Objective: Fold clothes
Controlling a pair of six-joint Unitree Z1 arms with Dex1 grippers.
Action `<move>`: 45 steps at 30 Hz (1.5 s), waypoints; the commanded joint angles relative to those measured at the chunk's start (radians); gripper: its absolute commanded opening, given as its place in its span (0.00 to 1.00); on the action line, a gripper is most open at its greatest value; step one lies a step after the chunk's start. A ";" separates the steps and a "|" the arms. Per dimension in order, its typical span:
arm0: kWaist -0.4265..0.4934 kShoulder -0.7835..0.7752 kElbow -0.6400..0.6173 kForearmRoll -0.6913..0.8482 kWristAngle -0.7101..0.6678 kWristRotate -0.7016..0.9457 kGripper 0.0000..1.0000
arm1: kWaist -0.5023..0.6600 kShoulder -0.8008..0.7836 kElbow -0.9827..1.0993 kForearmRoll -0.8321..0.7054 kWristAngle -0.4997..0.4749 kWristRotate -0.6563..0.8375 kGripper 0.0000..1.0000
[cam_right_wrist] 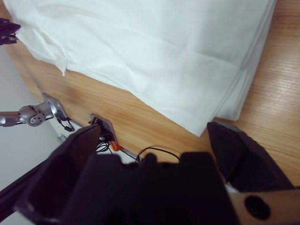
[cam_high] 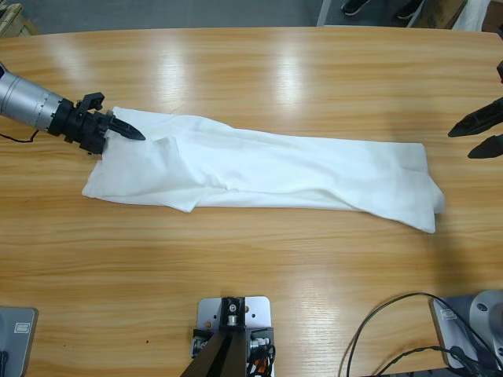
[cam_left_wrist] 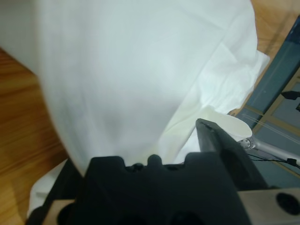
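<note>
One white T-shirt (cam_high: 267, 169), folded lengthwise into a long band, lies across the middle of the wooden table (cam_high: 251, 78), running from near the left arm to near the right. The left gripper (cam_high: 126, 129) sits at the shirt's upper left corner; in its wrist view, cloth is draped over the gripper body and between the black jaws, so it appears to be clamped on the fabric there. The right gripper (cam_high: 481, 133) hovers just off the shirt's right end with its jaws spread apart, holding nothing.

The shirt looks light, thin and very soft. It creases and sags wherever it is unsupported, so it would likely droop and shift if lifted from one point only. The layered edges may slide apart. The best places to take hold seem to be the corners of the two short ends, pinching all layers together, with the right end's near corner (cam_right_wrist: 206, 126) lying close to the open jaws.
</note>
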 commanded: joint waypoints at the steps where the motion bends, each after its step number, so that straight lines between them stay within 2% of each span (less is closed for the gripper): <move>1: -0.014 0.104 0.018 0.012 -0.014 0.033 0.00 | -0.013 0.005 0.017 0.002 0.018 -0.008 0.93; 7: -0.002 0.020 0.007 0.012 0.011 0.028 0.00 | -0.013 0.020 0.016 0.001 0.013 -0.008 0.92; 18: 0.170 -0.099 0.000 0.103 0.049 0.043 0.00 | -0.013 0.020 0.014 0.001 0.020 -0.008 0.90; 33: 0.367 -0.125 -0.011 0.201 0.166 0.060 0.00 | -0.013 -0.003 0.014 0.012 0.039 -0.010 0.90; 38: 0.460 -0.131 -0.073 0.273 0.187 0.063 0.00 | -0.013 -0.004 0.016 0.014 0.052 -0.014 0.90; 45: 0.519 -0.131 -0.127 0.327 0.224 0.068 0.00 | -0.009 -0.009 0.019 0.019 0.056 -0.017 0.89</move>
